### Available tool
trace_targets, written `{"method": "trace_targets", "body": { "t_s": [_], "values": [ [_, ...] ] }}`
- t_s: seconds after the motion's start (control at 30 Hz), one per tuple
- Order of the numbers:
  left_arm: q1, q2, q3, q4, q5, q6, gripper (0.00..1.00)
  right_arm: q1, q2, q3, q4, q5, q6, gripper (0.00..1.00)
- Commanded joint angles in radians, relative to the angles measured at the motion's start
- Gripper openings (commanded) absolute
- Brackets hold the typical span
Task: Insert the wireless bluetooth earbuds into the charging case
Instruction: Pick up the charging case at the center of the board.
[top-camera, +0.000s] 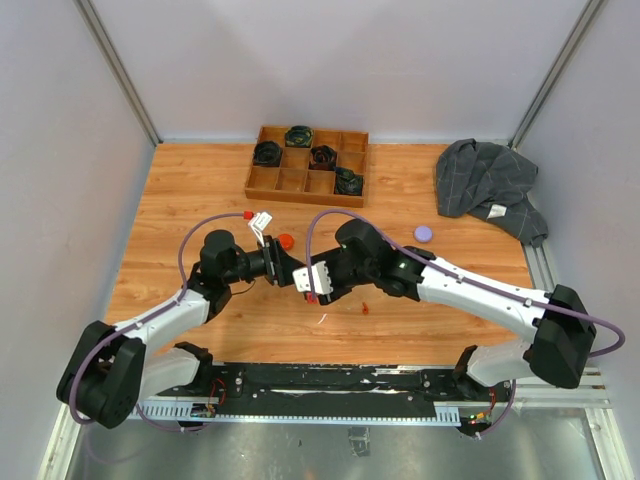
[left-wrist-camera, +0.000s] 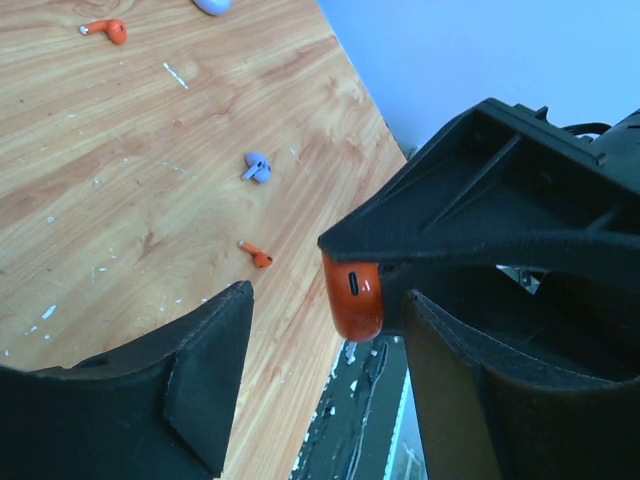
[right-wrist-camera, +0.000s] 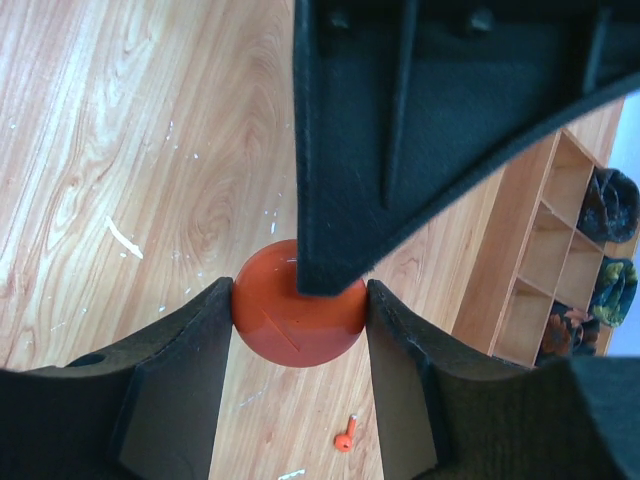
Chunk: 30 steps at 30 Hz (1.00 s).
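Orange charging case (right-wrist-camera: 290, 335), clamped by right tool (right-wrist-camera: 300, 300), sits edge-on between left tool's (left-wrist-camera: 328, 305) parted fingers (left-wrist-camera: 210, 370), touching neither; orange earbud (left-wrist-camera: 108, 30) loose on surface (left-wrist-camera: 150, 150) beyond.

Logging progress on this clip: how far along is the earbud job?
Done: the right gripper clamps the orange case. In hand: the left gripper stands open with that case between its jaws. Left: an orange earbud and a lavender earbud lie loose on the table; no earbud is visibly seated.
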Motion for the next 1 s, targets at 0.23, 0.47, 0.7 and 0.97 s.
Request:
{"method": "trace_targets", "body": {
  "t_s": [0.23, 0.47, 0.7, 0.97],
  "values": [
    [-0.012, 0.033, 0.028, 0.081, 0.047, -0.067, 0.56, 0.044, 0.040, 0.056, 0.033, -0.028, -0.087, 0.36],
    [-0.022, 0.049, 0.029, 0.081, 0.043, -0.072, 0.39, 0.045, 0.033, 0.049, 0.057, -0.017, -0.104, 0.38],
    [-0.022, 0.025, 0.022, 0.083, 0.010, -0.064, 0.13, 0.043, -0.013, -0.003, 0.100, 0.003, -0.097, 0.53],
    [-0.022, -0.026, -0.003, 0.086, -0.098, -0.022, 0.05, -0.013, -0.121, -0.079, 0.189, -0.033, 0.068, 0.68]
  ]
}}
